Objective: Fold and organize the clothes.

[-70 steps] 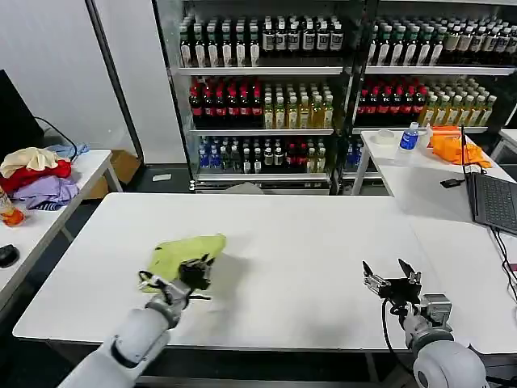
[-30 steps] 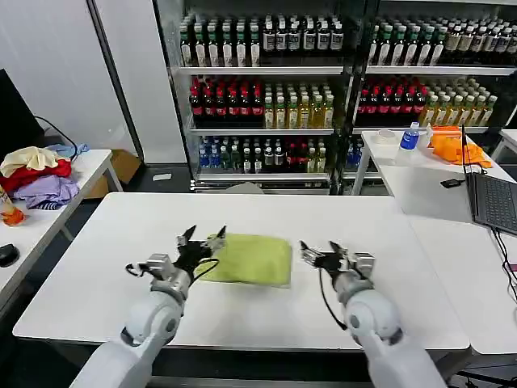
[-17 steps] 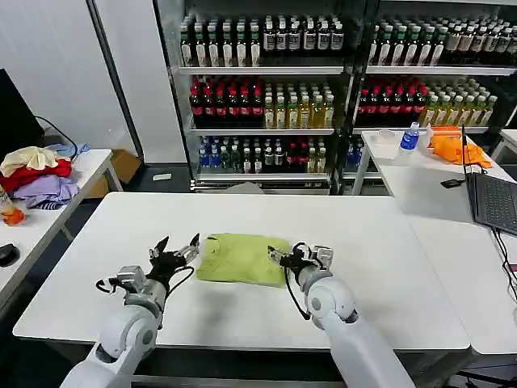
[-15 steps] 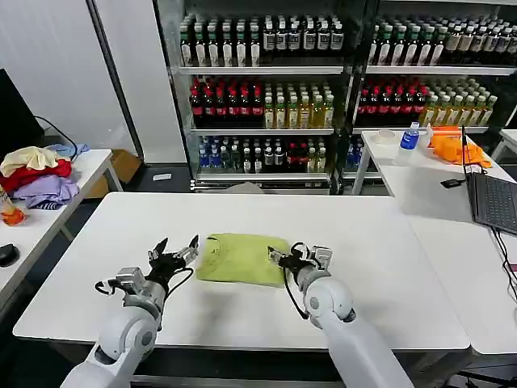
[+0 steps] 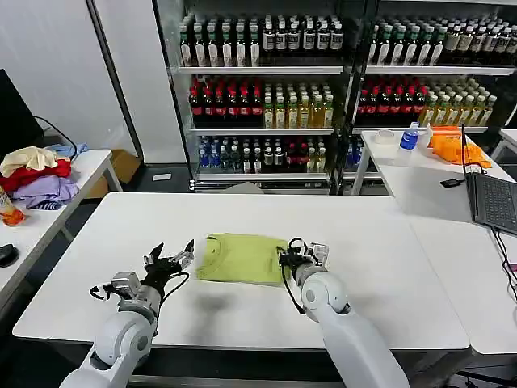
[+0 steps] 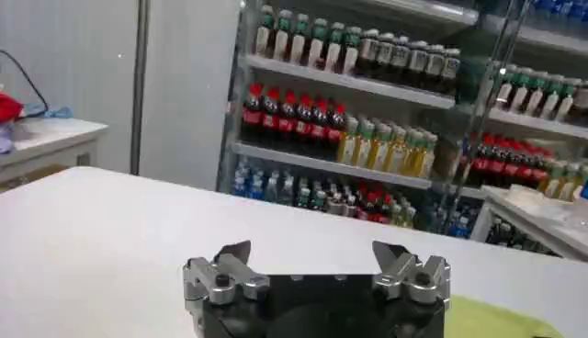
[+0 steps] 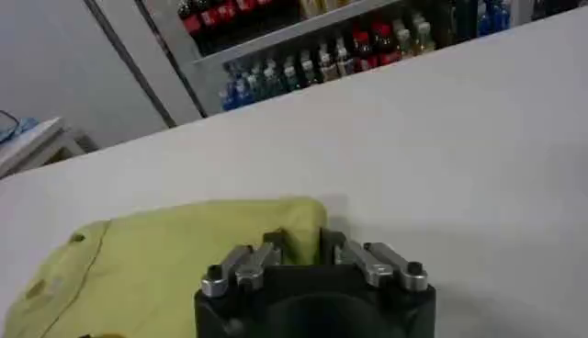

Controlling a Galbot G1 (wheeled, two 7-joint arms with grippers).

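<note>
Side table (image 5: pixel 77 174), far left of the head view: carries a pile of cream, red and lavender garments (image 5: pixel 32 176). It stands close beside the work area.

Main white tabletop (image 5: pixel 363 242): carries the task item, with both grippers over it.

Left gripper (image 5: pixel 170 257): held up above the tabletop, just to the left of the T-shirt, not touching it. Its fingers are spread wide. In the left wrist view the gripper (image 6: pixel 314 257) shows two separated fingers with bare tabletop between them, and a lime edge of the T-shirt (image 6: pixel 501 320) beyond one finger.

T-shirt (image 5: pixel 242 257): lime, folded into a compact rectangle, lying flat on the tabletop near its middle, between the two grippers. The round collar is at the end nearest the left gripper.

Right gripper (image 5: pixel 297 255): positioned at the right edge of the folded T-shirt. In the right wrist view the gripper (image 7: pixel 301 248) has its fingers drawn close together, with only a narrow gap, at the edge of the T-shirt (image 7: pixel 156 266). Whether cloth is pinched between them cannot be told.

Shelving (image 5: pixel 266 89) behind the tabletop: stocked with rows of bottles.

Right-hand table: carries an orange cloth (image 5: pixel 454 145), a water bottle (image 5: pixel 409 139) and a laptop (image 5: pixel 493 202).
</note>
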